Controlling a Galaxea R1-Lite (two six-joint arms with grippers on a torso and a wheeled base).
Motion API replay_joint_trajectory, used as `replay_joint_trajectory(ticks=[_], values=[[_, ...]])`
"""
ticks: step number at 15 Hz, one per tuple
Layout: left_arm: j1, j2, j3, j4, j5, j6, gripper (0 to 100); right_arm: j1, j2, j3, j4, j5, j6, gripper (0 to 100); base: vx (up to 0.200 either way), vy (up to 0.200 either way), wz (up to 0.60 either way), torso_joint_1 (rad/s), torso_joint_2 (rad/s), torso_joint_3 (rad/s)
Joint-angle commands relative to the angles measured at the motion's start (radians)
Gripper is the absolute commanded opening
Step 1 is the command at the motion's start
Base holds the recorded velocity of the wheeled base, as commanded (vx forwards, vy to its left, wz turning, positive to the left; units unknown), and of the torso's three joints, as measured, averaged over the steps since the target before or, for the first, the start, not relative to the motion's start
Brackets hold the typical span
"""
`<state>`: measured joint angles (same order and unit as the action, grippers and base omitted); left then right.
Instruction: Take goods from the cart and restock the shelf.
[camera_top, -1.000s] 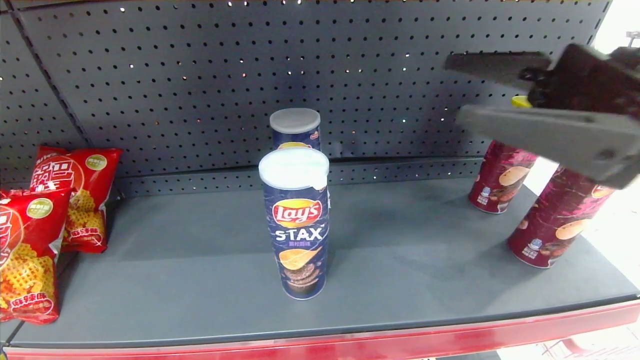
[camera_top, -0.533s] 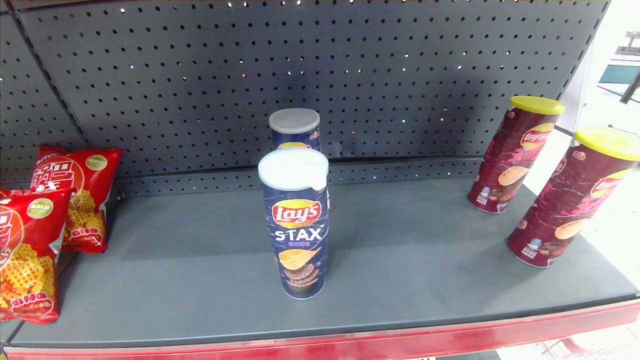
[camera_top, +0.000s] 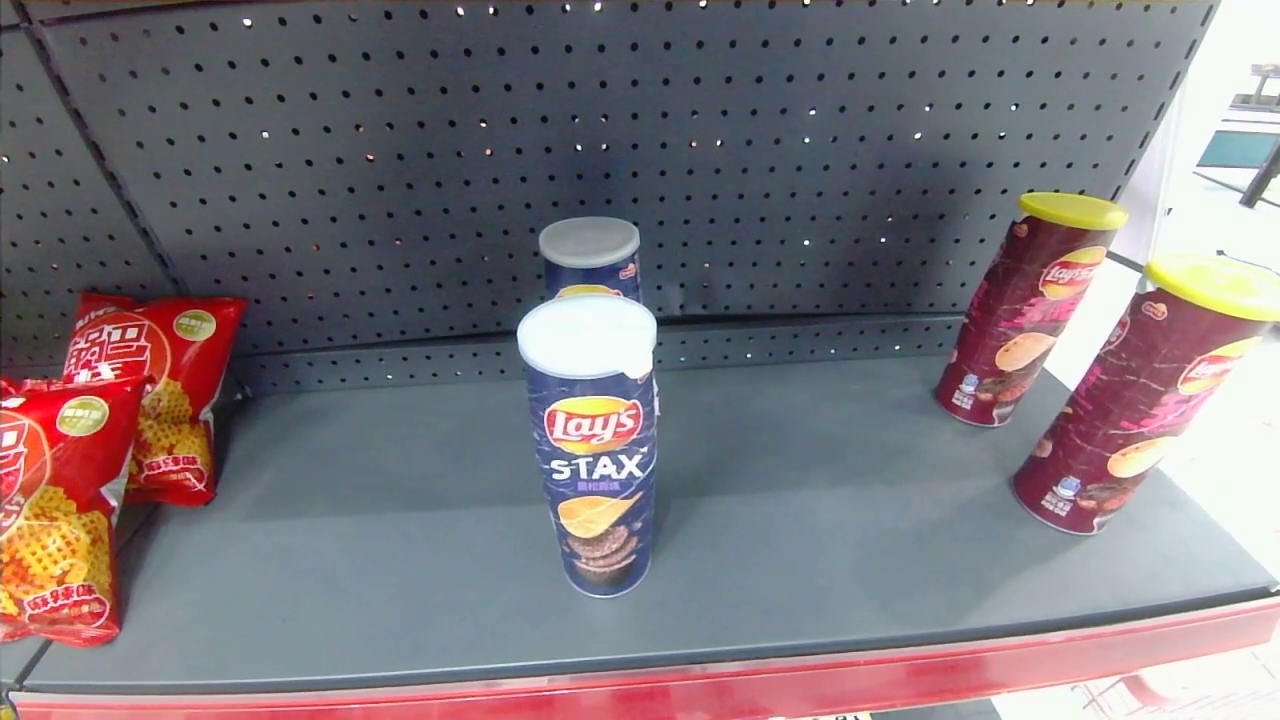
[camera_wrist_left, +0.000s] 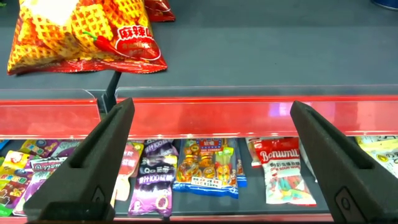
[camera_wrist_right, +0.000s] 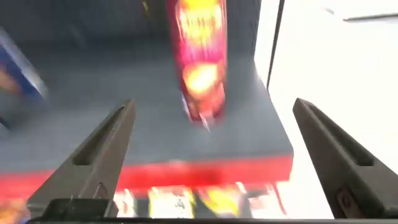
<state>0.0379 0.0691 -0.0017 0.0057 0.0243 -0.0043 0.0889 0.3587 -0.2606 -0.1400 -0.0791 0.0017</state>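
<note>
Standing upright in front-to-back files on the grey metal shelf (camera_top: 850, 520), labels outward, likely for tidy facing: a tall dark blue crisp can with a pale lid (camera_top: 590, 450) at mid-shelf, its twin (camera_top: 590, 255) behind near the back edge, and two maroon crisp cans with yellow lids (camera_top: 1140, 400) by the right edge. Leaning at the left edge: red foil snack bags (camera_top: 150, 400).

Left end effector (camera_wrist_left: 212, 104): fingers spread, empty, level with the red front lip (camera_wrist_left: 217, 115).

Right end effector (camera_wrist_right: 212, 102): fingers also wide apart, holding nothing, facing a maroon can from off the front edge.

Compared with a second ago: hangs over the maroon cans no more, probably drawn back for fresh stock. Cans unmoved.
</note>
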Motion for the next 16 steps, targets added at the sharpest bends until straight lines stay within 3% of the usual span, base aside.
replay_joint_trajectory(ticks=[1,2,6,8,16], values=[[0.0,0.0,0.0,0.0,0.0,0.0,100,-0.069,-0.07,0.208,-0.099,0.027,-0.017,100,0.0,0.0,0.0,0.0,0.0,0.0],[0.0,0.0,-0.001,0.0,0.0,0.0,100,-0.064,-0.093,0.261,-0.128,0.027,-0.019,100,0.0,0.0,0.0,0.0,0.0,0.0],[0.0,0.0,0.0,0.0,0.0,0.0,100,-0.072,-0.239,0.261,0.109,0.029,0.0,100,0.0,0.0,0.0,0.0,0.0,0.0],[0.0,0.0,0.0,0.0,0.0,0.0,100,-0.061,-0.299,0.261,0.142,0.039,-0.006,100,0.0,0.0,0.0,0.0,0.0,0.0],[0.0,0.0,0.0,0.0,0.0,0.0,100,-0.092,-0.359,0.261,0.142,0.073,-0.002,100,0.0,0.0,0.0,0.0,0.0,0.0]])
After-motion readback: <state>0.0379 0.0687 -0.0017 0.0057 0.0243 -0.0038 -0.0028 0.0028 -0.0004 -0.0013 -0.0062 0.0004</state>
